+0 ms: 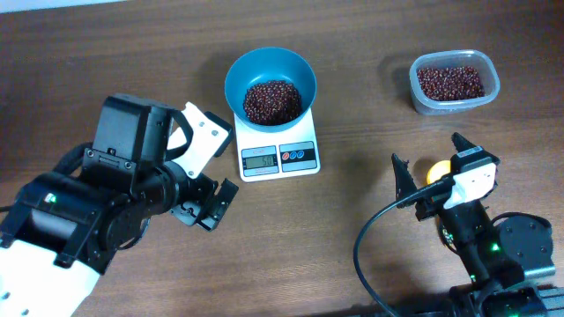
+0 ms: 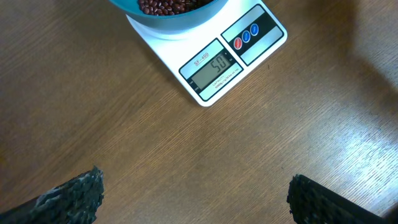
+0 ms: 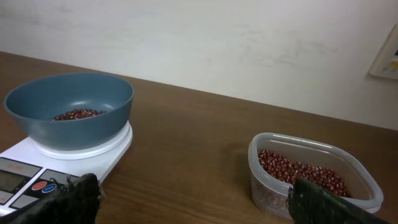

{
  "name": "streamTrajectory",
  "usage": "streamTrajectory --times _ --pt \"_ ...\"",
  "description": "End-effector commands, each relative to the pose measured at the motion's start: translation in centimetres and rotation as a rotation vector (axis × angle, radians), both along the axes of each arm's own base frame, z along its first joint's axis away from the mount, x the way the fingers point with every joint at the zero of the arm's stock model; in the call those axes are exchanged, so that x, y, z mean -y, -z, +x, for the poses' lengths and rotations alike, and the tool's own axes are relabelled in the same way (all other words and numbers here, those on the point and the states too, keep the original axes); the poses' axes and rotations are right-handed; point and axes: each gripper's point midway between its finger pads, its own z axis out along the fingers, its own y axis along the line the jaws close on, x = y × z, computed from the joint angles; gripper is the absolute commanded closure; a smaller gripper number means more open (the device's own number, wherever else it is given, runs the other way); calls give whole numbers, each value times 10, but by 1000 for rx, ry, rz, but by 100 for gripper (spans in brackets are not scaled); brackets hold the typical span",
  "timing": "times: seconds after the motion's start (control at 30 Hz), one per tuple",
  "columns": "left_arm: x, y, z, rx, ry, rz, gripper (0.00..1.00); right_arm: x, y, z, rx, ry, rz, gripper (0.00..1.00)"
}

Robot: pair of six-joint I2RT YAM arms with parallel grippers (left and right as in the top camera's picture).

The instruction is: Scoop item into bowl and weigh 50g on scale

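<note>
The teal-blue bowl [image 1: 270, 75] stands on the white scale [image 1: 278, 158] and holds a heap of dark red-brown beans [image 1: 271, 100]. The scale's display [image 2: 214, 67] reads 50. The bowl also shows in the right wrist view [image 3: 69, 107] with beans [image 3: 78, 114] inside. My left gripper [image 1: 210, 204] is open and empty, well above the table to the left of the scale. My right gripper [image 1: 430, 158] is open and empty at the right, below the tub.
A clear plastic tub [image 1: 454, 81] with more beans stands at the back right, also in the right wrist view [image 3: 311, 177]. A small yellow-orange object [image 1: 436, 170] lies under my right gripper. A black cable [image 1: 370, 238] loops on the table by the right arm.
</note>
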Motion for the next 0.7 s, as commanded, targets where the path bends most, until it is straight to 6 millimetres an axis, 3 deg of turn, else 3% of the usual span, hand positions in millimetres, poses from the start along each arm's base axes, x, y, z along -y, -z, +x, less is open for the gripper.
streamTrajectory --times 0.0,0.23,0.67 --pt "1 -2 -1 6 15 -3 2 1 2 0 -3 9 -3 1" --pt "1 -2 -1 6 15 -3 2 19 3 2 -14 112 73 1" --pt "1 -2 -1 6 15 -3 2 19 4 2 -20 114 72 1"
